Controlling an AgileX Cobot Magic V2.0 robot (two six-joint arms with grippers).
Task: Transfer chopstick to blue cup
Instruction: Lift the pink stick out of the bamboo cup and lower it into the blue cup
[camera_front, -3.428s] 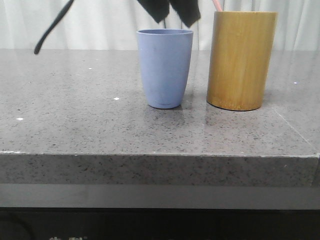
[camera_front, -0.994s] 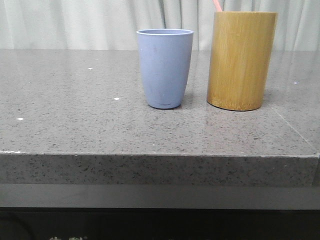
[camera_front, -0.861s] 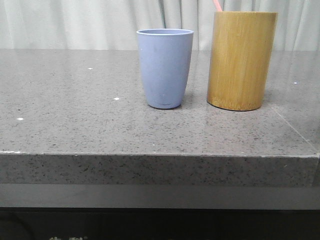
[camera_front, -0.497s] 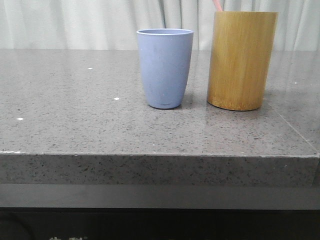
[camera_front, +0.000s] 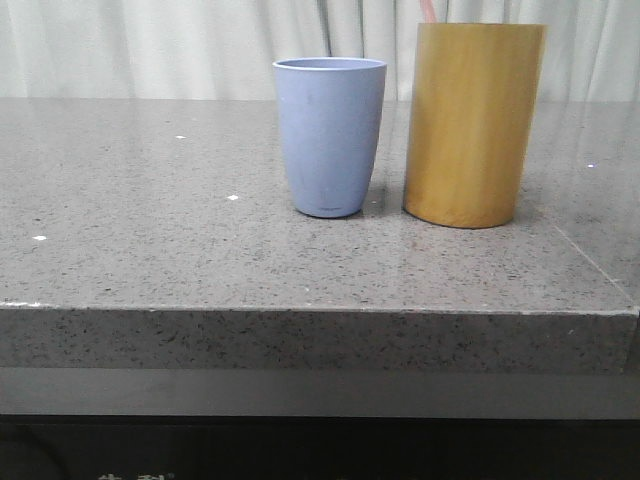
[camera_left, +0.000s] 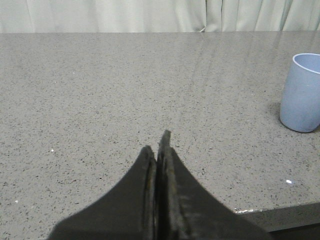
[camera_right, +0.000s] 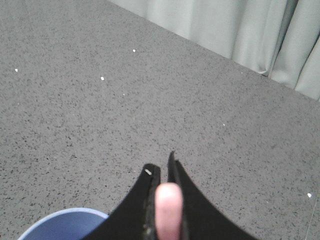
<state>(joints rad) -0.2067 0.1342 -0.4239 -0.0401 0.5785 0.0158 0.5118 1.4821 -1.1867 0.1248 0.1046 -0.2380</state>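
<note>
Right tool (camera_right: 165, 192) is clamped on the chopstick (camera_right: 167, 210), whose pink tip (camera_front: 428, 10) is seen rising from the bamboo cylinder (camera_front: 470, 120) beside the blue cup (camera_front: 330, 135), presumably for lifting out. Left tool (camera_left: 159, 165) is pressed closed, empty, over the surface (camera_left: 100, 100).

A tall tan bamboo cylinder (camera_front: 473, 122) stands upright on the grey speckled stone table (camera_front: 200, 250), at about 3 o'clock from the table's middle in the front view, well away from the far edge. A pale pleated curtain (camera_front: 150, 45) hangs behind the table at 12 o'clock. Small white specks (camera_front: 233, 197) dot the tabletop toward 9 and 10 o'clock.
</note>
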